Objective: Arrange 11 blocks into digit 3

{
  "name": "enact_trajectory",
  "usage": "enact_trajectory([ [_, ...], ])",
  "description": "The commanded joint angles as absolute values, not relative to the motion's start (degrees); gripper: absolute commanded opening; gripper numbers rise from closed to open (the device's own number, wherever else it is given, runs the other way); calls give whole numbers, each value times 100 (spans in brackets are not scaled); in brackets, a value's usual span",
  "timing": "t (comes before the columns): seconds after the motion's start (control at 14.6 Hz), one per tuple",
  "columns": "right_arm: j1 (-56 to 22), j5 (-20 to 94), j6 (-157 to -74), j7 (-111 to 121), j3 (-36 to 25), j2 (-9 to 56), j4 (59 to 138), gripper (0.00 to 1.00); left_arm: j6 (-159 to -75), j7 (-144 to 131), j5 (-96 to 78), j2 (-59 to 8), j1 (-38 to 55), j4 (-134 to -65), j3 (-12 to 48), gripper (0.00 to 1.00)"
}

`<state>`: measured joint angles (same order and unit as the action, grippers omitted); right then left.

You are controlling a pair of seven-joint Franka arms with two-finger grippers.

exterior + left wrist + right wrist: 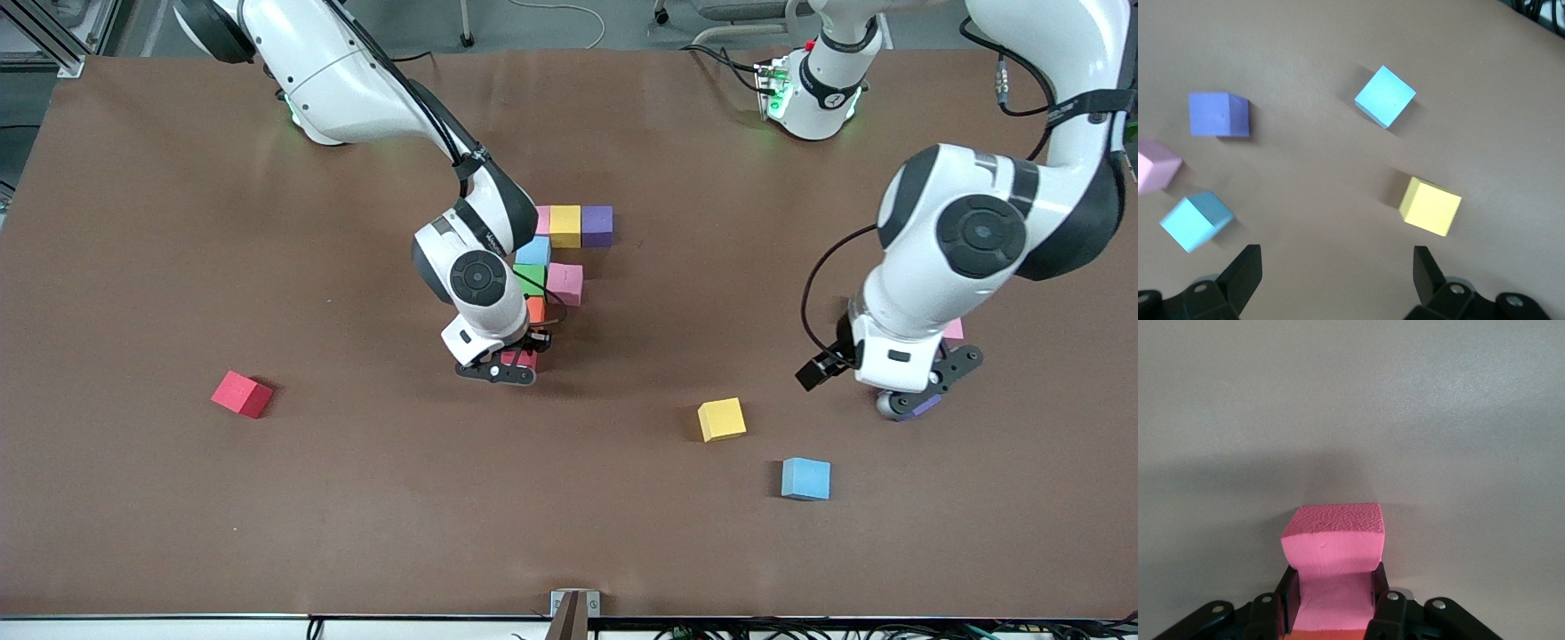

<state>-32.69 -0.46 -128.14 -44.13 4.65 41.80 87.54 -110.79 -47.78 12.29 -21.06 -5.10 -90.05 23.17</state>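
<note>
Fingers (1379,590) of the right gripper (518,358) pinch a squashed hot-pink foam cube (1337,567) at the figure's near end, while the left gripper (1338,273) hangs spread over scattered loose cubes.

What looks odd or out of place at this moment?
The block in the right gripper is squeezed out of shape: the shut fingers pinch its lower part narrower than its top. Loose blocks lie scattered at angles: a red block, a yellow block and a light blue block. The left gripper hangs open over the yellow and light blue ones.
</note>
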Motion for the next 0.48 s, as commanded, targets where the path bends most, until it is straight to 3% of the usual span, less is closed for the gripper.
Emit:
enact_trajectory([
  [0.0, -3190, -97, -12920, -4351, 571, 3973, 9035, 0, -10890, -4071, 1116, -2057, -729, -8956, 2356, 100],
  [0.41, -3226, -9, -12920, -4351, 571, 3973, 9035, 0, -10722, -3569, 1204, -2162, -756, -9052, 2347, 100],
])
